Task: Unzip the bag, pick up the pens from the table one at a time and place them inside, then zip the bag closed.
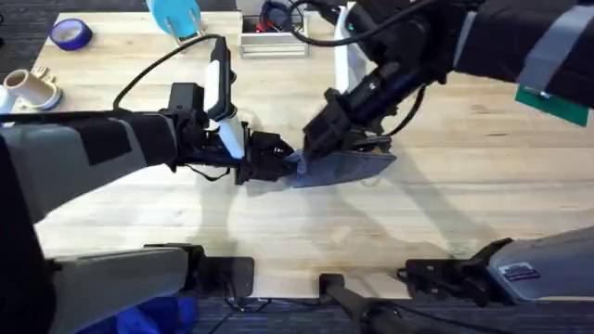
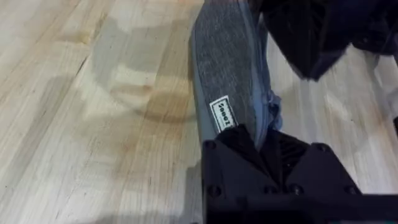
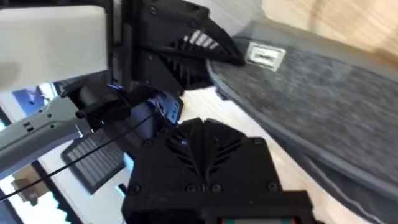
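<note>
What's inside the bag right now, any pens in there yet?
Cannot tell. The bag shows only its grey fabric outside; its interior is hidden. The left gripper pinches one end, and the right gripper covers the top edge.

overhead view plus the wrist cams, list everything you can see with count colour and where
bag: 1, grey-blue, held up on edge above the table's middle, small white label on its side
table: 1, light wood planks, under everything
tape roll: 1, blue, far left corner
pale fitting: 1, cream, left edge
clear tray: 1, far edge, red and black bits inside
left gripper: 1, black, shut on the bag's near end
right gripper: 1, black, at the bag's top edge, beside the left gripper
</note>
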`<state>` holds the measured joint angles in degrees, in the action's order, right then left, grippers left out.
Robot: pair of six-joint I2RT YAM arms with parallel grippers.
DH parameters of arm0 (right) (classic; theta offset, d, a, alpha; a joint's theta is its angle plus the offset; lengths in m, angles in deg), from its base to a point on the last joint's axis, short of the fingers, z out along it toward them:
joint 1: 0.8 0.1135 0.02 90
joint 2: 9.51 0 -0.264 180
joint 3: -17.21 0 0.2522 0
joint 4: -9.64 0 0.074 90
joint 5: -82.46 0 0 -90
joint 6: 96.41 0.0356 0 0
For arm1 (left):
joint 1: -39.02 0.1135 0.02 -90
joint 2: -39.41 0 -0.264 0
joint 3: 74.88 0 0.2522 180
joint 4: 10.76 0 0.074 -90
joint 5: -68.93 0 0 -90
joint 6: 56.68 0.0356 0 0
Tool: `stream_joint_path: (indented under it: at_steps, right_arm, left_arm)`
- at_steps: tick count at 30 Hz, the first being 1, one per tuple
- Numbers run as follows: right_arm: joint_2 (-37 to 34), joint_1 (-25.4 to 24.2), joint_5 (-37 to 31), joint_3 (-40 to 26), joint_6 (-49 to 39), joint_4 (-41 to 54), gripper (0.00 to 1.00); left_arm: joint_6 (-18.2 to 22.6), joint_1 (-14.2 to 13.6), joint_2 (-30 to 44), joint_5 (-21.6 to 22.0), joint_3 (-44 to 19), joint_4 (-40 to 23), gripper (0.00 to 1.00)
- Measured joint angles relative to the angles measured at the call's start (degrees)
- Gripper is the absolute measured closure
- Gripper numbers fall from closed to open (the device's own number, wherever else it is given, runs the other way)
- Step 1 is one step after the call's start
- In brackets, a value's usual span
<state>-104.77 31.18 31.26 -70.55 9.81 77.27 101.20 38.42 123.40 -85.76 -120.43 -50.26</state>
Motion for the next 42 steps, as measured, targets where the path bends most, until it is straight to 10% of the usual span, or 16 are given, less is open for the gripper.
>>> stream_joint_path:
  at_steps: [34, 36, 42]
  right_arm:
    - [0.0, -7.3, 0.7, 0.0, -4.8, 5.1, 0.963]
    - [0.0, -7.3, 0.7, 0.0, -4.7, 5.1, 0.845]
    - [0.0, -7.1, 2.4, 0.0, -5.2, 4.9, 0.033]
  left_arm:
    - [0.0, 0.0, 0.0, 0.0, 0.0, 0.0, 0.958]
    - [0.0, 0.0, 0.0, 0.0, 0.0, 0.0, 0.958]
    - [0.0, 0.0, 0.0, 0.0, 0.0, 0.0, 0.958]
